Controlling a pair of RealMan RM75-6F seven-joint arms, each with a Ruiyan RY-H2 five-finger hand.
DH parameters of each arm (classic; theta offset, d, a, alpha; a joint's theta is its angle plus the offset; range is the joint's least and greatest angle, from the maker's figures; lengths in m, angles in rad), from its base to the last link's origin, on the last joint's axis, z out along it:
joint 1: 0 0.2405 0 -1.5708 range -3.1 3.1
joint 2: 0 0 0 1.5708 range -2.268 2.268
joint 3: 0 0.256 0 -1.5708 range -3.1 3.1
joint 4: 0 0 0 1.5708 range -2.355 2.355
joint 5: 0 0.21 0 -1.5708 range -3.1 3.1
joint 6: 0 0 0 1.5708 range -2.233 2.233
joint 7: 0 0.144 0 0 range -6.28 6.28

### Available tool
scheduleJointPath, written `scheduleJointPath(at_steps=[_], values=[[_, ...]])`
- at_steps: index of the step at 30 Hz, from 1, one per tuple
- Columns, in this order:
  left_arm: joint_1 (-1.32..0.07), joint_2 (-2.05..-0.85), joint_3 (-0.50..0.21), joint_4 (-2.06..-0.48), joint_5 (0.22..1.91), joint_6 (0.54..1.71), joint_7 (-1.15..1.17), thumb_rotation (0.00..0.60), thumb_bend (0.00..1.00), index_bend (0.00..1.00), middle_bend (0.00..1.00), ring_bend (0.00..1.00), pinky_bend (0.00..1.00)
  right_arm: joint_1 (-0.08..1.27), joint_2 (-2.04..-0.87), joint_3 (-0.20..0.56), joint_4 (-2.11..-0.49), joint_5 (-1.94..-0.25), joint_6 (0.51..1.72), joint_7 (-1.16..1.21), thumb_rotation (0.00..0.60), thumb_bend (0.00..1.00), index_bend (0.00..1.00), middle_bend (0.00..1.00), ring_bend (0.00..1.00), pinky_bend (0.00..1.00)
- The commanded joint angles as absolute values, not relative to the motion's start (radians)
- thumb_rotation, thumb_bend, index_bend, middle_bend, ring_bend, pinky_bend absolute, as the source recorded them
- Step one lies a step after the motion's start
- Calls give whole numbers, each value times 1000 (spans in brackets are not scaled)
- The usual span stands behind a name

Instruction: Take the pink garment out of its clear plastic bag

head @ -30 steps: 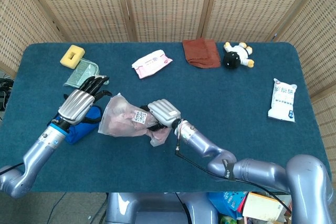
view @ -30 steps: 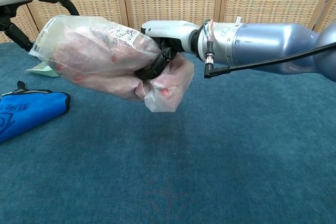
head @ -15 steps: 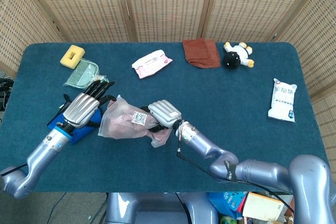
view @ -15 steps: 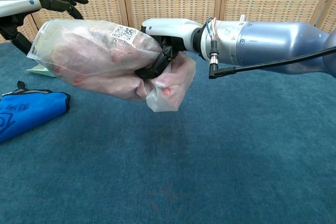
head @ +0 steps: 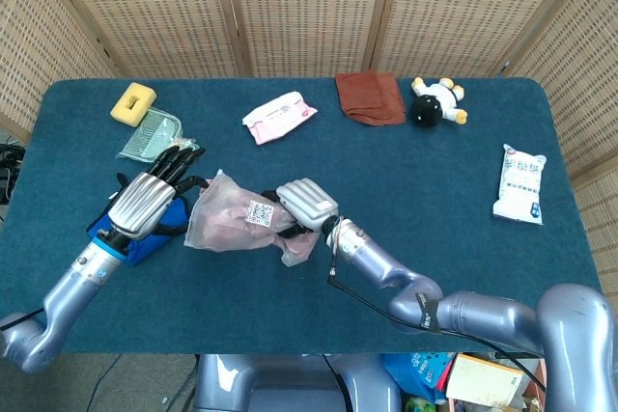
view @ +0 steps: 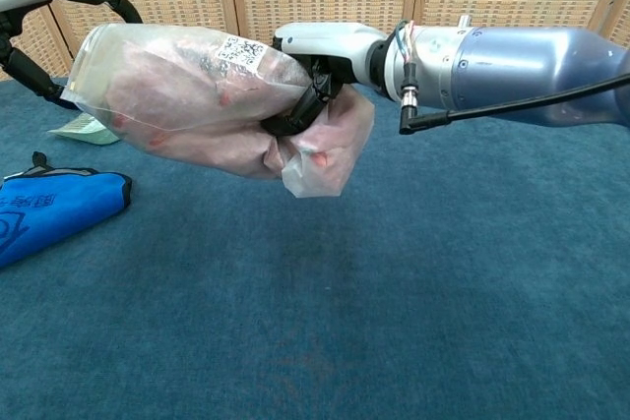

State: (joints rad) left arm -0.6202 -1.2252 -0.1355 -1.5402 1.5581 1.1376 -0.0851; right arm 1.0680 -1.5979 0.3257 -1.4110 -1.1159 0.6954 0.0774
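Clear plastic bag with pink garment inside, gripped aloft near desk's front-left by right hand. Left hand open, fingers spread beside bag, above blue pouch. Along far edge: sponge, wipes pack, brown cloth.

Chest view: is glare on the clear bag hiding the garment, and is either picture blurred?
Chest view: sharp, the clear plastic bag shows mild sheen and the pink garment reads through it; the right hand grips it. Head view: even light, no blur, only soft shadows; the left hand is small but clear.
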Motion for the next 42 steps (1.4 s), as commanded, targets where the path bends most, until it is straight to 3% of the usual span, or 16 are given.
scheduleJointPath(at_steps=[1,19,42], values=[[-615,-1226,-126,-1530,1577,1153,-101,600,225,362,0,0,0,1068,-1597,325,-1412,-1115,697,77,600,1000,513,626,672,745],[-652,-1257,-137,-1537,1519,1100,-59,600,224,363,0,0,0,1077,-1602,318,-1420,-1115,701,69,600,1000,513,630,675,746],[-644,-1263,-125,-1528,1521,1129,-63,600,224,363,0,0,0,1077,-1589,319,-1419,-1101,704,68,600,1000,514,634,675,746]])
